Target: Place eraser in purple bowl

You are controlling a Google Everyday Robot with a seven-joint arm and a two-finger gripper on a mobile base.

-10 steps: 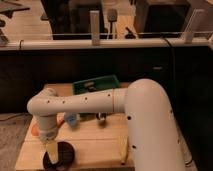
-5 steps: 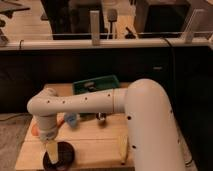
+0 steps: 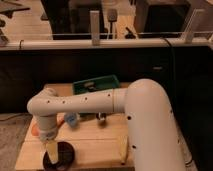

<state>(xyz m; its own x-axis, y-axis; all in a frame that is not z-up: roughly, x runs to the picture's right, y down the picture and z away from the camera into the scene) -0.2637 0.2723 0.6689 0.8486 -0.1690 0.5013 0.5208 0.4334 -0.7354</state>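
The purple bowl (image 3: 64, 155) is a dark round dish at the front left of the wooden table (image 3: 95, 140). My gripper (image 3: 51, 149) hangs tilted from the white arm (image 3: 85, 102), its pale yellowish tip just above or inside the bowl's left half. I cannot make out the eraser; it may be hidden at the gripper's tip.
A green tray (image 3: 97, 84) stands at the back of the table. A small blue object (image 3: 71, 119) and a dark small object (image 3: 101, 117) lie mid-table. An orange thing (image 3: 35, 129) sits at the left edge. A yellowish long object (image 3: 123, 146) lies front right.
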